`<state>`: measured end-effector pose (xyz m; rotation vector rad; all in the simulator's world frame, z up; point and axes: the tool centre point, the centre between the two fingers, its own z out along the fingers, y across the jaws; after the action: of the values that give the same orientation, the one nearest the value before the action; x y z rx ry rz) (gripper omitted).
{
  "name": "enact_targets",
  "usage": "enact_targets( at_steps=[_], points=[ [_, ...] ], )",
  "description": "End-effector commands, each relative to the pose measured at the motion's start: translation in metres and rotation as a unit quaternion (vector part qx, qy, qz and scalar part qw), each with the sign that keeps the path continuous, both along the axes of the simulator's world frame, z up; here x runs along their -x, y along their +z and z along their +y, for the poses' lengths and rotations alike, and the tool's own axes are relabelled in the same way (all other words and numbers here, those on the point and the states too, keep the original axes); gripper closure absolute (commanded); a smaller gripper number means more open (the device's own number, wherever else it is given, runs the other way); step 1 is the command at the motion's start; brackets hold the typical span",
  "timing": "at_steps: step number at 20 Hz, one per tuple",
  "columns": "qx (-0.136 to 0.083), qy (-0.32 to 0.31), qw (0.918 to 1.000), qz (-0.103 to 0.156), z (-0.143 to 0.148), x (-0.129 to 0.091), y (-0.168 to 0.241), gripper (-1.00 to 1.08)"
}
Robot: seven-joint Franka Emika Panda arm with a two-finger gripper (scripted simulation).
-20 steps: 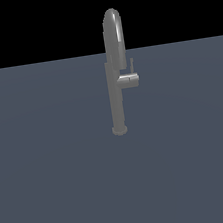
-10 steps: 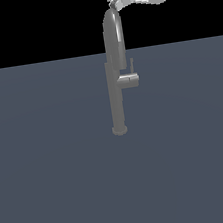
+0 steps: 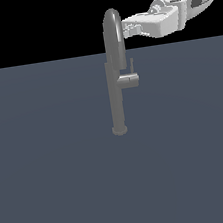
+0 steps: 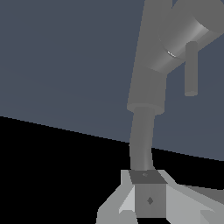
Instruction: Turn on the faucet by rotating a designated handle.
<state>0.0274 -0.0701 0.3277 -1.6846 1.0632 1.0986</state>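
Note:
The faucet point(image 3: 115, 98) is a tall grey column on a round base, with a high arched spout point(image 3: 113, 30). A short side stub point(image 3: 129, 79) sticks out to the exterior view's right and carries the handle point(image 3: 132, 65), a thin lever standing upright. My gripper point(image 3: 125, 29) hangs beside the arch on the exterior view's right, well above the handle and holding nothing. Its fingers look pressed together. I cannot tell whether it touches the spout. In the wrist view the gripper point(image 4: 148, 194) is close to the spout point(image 4: 142, 140), with the handle point(image 4: 191, 70) beyond.
The faucet stands on a flat blue-grey surface point(image 3: 58, 182). My white arm point(image 3: 170, 16) reaches in from the exterior view's upper right. No other object shows.
The arm has come into view from the upper right and moved down and left to the spout's arch. The faucet and handle have not moved.

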Motion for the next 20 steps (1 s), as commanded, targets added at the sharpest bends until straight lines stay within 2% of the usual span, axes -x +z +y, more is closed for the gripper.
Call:
enact_targets(
  at_steps=[1, 6, 11, 15, 20],
  points=[
    [-0.027, -0.026, 0.9990, 0.026, -0.004, -0.007, -0.016, 1.08],
    [-0.070, -0.071, 0.9926, 0.070, -0.010, -0.015, -0.046, 1.08],
    [-0.100, -0.102, 0.9847, 0.100, -0.011, -0.018, -0.067, 1.08],
    [-0.113, -0.116, 0.9802, 0.114, -0.011, -0.019, -0.077, 1.08],
    [-0.117, -0.119, 0.9790, 0.117, -0.011, -0.020, -0.080, 1.08]
  ],
)
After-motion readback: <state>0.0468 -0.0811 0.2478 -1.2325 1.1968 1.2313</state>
